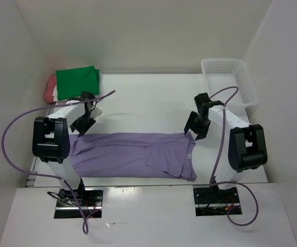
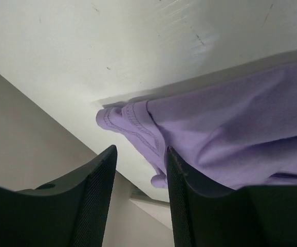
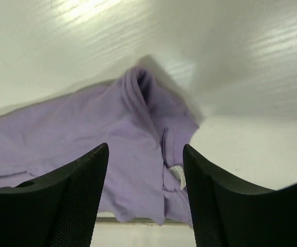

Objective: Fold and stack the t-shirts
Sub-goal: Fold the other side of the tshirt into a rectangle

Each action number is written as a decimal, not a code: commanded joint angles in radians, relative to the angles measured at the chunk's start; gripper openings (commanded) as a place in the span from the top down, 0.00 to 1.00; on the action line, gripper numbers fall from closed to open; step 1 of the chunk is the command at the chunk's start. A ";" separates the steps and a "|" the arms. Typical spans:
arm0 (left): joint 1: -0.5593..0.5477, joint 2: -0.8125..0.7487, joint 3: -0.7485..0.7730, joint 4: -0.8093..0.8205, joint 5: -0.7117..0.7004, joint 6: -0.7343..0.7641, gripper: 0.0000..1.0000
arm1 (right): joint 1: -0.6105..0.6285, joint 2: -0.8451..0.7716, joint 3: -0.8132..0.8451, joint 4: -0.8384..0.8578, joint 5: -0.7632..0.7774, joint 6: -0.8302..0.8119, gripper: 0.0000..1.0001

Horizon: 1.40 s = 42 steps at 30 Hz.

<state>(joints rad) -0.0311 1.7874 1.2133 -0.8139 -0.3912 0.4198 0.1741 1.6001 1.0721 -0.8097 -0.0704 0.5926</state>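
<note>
The lavender-purple t-shirt (image 1: pixel 133 154) lies spread across the near table, folded lengthwise. My left gripper (image 1: pixel 83 125) is open just above its far left corner, whose hem shows in the left wrist view (image 2: pixel 138 128). My right gripper (image 1: pixel 195 128) is open just above its far right corner, where the collar and white label show in the right wrist view (image 3: pixel 159 134). Neither holds cloth. A folded bright green shirt (image 1: pixel 76 80) lies on a salmon-red shirt (image 1: pixel 50 87) at the far left. The cream-white shirt is barely visible in that stack, if at all.
A white plastic mesh basket (image 1: pixel 229 80) stands at the far right corner. White walls enclose the table on the left, back and right. The arm bases and purple cables sit at the near edge.
</note>
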 commanded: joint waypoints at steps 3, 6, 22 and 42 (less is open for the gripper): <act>-0.003 0.004 -0.026 0.022 0.031 0.014 0.49 | -0.001 0.078 0.046 0.066 0.044 -0.025 0.29; -0.003 0.029 -0.037 0.032 0.040 0.014 0.49 | -0.001 0.110 0.046 0.076 0.054 -0.025 0.27; -0.003 0.056 -0.113 0.140 -0.074 0.014 0.94 | -0.001 0.208 0.017 0.149 0.012 -0.059 0.74; 0.339 -0.062 -0.034 0.108 0.219 -0.047 0.99 | -0.042 0.176 -0.021 0.149 0.067 -0.115 1.00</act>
<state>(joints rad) 0.2699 1.7550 1.1515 -0.6773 -0.2867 0.3935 0.1509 1.7832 1.0790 -0.7071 -0.0845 0.5217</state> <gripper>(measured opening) 0.005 0.030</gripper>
